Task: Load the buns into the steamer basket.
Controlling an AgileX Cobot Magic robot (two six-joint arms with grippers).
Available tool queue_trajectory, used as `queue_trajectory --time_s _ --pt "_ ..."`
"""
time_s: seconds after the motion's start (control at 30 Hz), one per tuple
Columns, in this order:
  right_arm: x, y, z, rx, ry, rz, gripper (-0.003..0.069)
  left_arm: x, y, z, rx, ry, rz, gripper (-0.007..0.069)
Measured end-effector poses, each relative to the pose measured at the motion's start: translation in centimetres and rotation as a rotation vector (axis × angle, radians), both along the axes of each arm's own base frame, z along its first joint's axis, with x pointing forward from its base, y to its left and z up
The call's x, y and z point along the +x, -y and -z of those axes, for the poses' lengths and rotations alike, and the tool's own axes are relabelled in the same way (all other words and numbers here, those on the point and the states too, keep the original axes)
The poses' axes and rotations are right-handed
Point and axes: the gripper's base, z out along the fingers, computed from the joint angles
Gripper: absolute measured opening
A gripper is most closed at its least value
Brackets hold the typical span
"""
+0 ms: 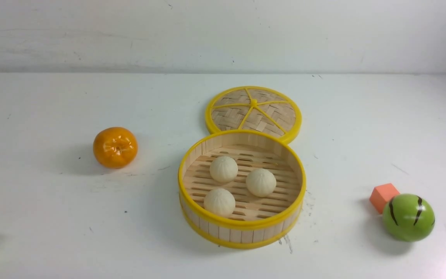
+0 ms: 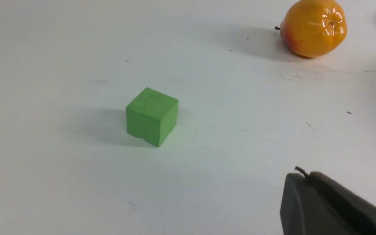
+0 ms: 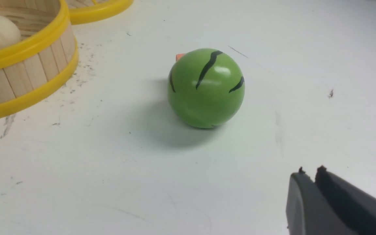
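Three cream-white buns (image 1: 223, 169) (image 1: 261, 182) (image 1: 219, 202), round with fine pleated lines, lay apart from one another on the slatted floor of the bamboo steamer basket (image 1: 242, 224), which stood on the white table (image 1: 52, 217) just in front of its flat woven lid (image 1: 254, 112). The left gripper (image 2: 300, 178) hung above bare table with its fingers pressed together, holding nothing; a green cube (image 2: 152, 116) sat apart from it, a glossy tangerine (image 2: 313, 27) farther off. The right gripper (image 3: 309, 178) showed only a thin slit between its fingertips and gripped nothing, well apart from the striped green ball (image 3: 206, 88).
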Motion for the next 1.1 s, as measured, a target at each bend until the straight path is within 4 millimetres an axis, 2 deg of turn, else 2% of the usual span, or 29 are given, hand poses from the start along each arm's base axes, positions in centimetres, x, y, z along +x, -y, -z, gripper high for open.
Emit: queue_trajectory --time_s 1.1 --pt "0.0 0.0 0.0 0.0 0.0 0.0 0.01 0.0 0.0 0.03 0.0 -0.001 0.0 -0.0013"
